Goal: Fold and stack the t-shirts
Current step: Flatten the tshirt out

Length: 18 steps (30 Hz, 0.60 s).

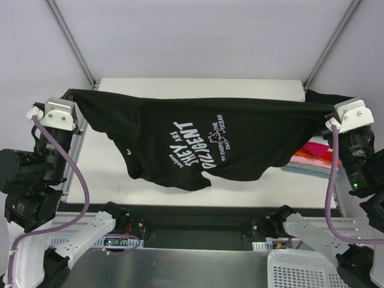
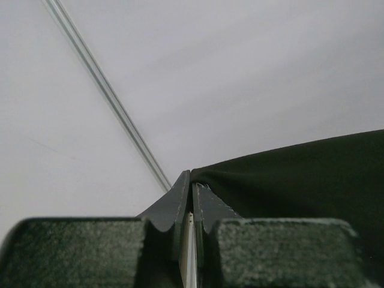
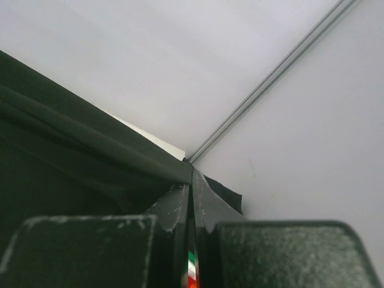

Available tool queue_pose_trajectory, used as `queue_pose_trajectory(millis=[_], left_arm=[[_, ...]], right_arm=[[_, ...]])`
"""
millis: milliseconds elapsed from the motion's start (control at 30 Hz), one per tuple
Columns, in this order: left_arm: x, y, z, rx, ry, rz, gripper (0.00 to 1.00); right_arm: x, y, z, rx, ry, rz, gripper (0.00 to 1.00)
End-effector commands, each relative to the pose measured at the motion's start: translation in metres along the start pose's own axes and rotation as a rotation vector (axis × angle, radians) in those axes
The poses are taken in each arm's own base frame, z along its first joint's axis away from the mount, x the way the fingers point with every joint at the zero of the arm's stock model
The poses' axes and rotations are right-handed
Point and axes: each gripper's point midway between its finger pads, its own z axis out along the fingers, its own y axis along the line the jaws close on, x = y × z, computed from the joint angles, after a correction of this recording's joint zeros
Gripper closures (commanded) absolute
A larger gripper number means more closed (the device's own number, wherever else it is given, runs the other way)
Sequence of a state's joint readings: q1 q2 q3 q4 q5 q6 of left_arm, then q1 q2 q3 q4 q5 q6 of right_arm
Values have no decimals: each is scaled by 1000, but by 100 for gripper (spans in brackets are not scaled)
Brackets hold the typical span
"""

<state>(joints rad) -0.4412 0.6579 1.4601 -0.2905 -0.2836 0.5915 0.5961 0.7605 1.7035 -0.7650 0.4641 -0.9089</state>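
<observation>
Hanging black t-shirt [image 1: 264, 129], long axis left-right

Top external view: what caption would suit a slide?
Left arm and right arm hold a black lettered t-shirt stretched above the table.

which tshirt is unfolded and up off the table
The black t-shirt with white lettering, held stretched in the air between the left gripper and right gripper. The others lie folded in a stack under its right end.

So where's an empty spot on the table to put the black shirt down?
The table is bare on its left side and along the near edge, around the hanging black t-shirt. A thin strip along the far edge is bare too. The right is crowded by the folded stack.
</observation>
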Motion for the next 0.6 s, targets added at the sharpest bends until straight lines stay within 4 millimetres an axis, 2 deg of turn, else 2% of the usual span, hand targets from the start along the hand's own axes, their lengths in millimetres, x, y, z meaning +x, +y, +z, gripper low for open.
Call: queue_pose_trajectory(millis=[0,300,567], left_arm=[[-31,43,-4,-169,-53,-33,100],[-46,75,-8,-302,-69,0,100],[-57,97,-25,-371,-85,26,100]], right_arm=[[-20,-47,-10,203,-56,42,99],[-24,-70,-18,308,-60,42,99],[-21,-71,-18,324,-52,20,99]])
